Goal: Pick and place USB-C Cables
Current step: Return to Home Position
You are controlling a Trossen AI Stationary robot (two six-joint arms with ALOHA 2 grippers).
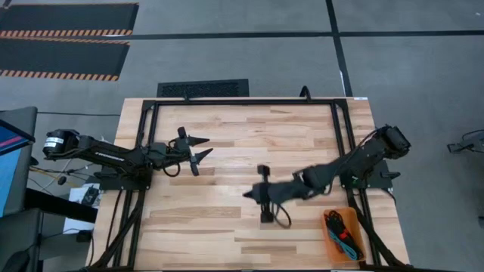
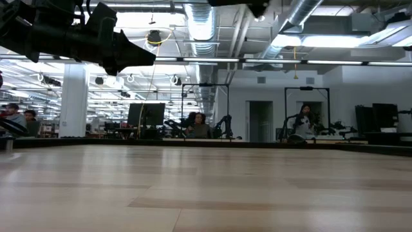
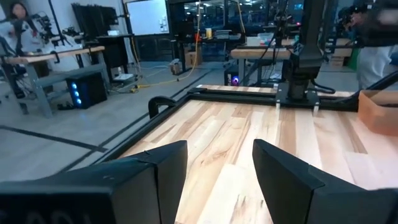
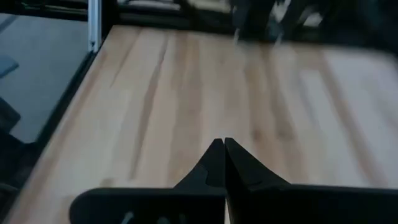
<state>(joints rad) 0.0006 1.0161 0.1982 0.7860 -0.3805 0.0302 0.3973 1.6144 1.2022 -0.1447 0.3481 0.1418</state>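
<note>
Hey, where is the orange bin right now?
In the high view, the orange bin sits on the right side of the table, at the picture's bottom corner below the right arm, holding the USB-C cables.

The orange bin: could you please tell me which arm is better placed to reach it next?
Right. The orange bin sits at the table's right corner by the right arm's base, and the right gripper, shut, hangs nearer it; the left gripper, open, is far across the table.

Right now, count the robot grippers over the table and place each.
2. The left gripper, open, hangs over the left side of the table. The right gripper, shut, is near the middle, left of the orange bin. None hidden.
</note>
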